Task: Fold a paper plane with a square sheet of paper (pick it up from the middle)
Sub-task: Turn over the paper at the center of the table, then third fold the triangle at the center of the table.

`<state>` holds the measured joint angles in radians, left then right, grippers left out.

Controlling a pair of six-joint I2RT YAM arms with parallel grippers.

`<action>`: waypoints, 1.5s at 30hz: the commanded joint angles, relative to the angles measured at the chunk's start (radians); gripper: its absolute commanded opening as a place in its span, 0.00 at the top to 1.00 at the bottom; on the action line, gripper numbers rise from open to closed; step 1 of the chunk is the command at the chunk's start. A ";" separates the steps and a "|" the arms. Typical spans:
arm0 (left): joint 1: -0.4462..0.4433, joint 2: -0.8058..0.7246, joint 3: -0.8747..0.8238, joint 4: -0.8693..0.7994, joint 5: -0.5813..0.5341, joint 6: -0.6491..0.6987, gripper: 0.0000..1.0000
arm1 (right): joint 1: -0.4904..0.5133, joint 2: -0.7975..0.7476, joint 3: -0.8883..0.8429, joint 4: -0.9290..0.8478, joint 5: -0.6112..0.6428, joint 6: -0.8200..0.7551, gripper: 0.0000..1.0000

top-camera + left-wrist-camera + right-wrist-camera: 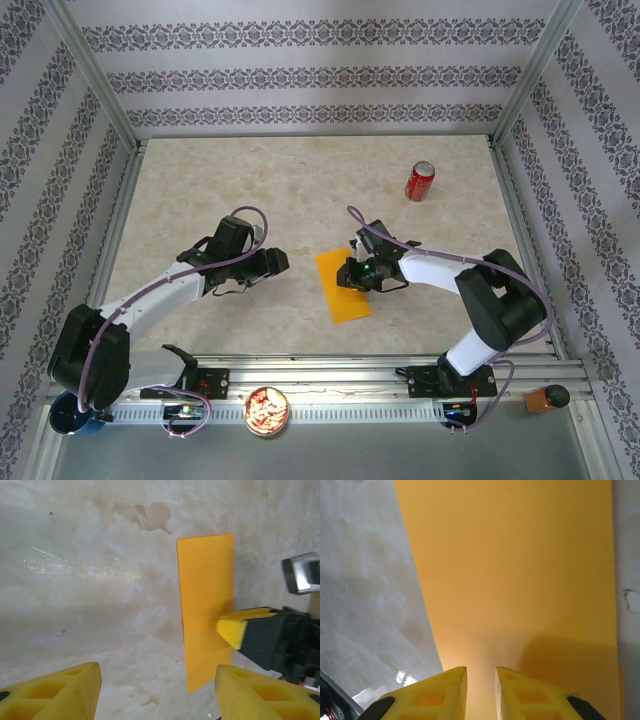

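Observation:
The square sheet of paper (345,302) lies on the table as a narrow orange-yellow rectangle, apparently folded in half. My right gripper (353,272) rests on its right half, about midway along. In the right wrist view its yellow fingers (449,690) stand a narrow gap apart, with the paper (510,570) lying flat between them. My left gripper (274,262) hovers over bare table left of the sheet, open and holding nothing. From the left wrist, the sheet (205,590) appears with the right arm's yellow fingertip (234,628) on its right edge.
A red soda can (419,181) stands at the back right. On the front rail sit a small bowl of snacks (267,411), a blue object (70,420) at the left corner and a brown block (545,398) at the right. Metal frame rails border the table.

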<state>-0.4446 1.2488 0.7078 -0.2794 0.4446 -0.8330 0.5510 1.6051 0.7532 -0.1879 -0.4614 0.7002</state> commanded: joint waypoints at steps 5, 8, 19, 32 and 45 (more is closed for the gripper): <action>0.004 -0.050 -0.013 0.066 -0.006 -0.077 0.38 | -0.051 0.037 -0.046 0.166 -0.130 0.026 0.76; 0.004 -0.047 -0.022 0.075 -0.007 -0.084 0.38 | -0.052 0.063 -0.066 0.185 -0.105 0.052 0.76; 0.003 -0.023 -0.039 0.207 0.072 -0.117 0.38 | -0.005 0.064 -0.259 0.543 -0.008 0.370 0.77; -0.038 -0.025 -0.009 0.146 0.057 -0.098 0.39 | 0.011 -0.145 -0.208 0.373 0.058 0.233 0.72; -0.077 0.008 0.013 0.096 -0.017 -0.123 0.40 | -0.006 -0.037 -0.081 0.199 0.005 0.108 0.76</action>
<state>-0.5106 1.2480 0.6796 -0.1337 0.4538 -0.9657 0.5346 1.5433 0.6426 0.0887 -0.4614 0.8562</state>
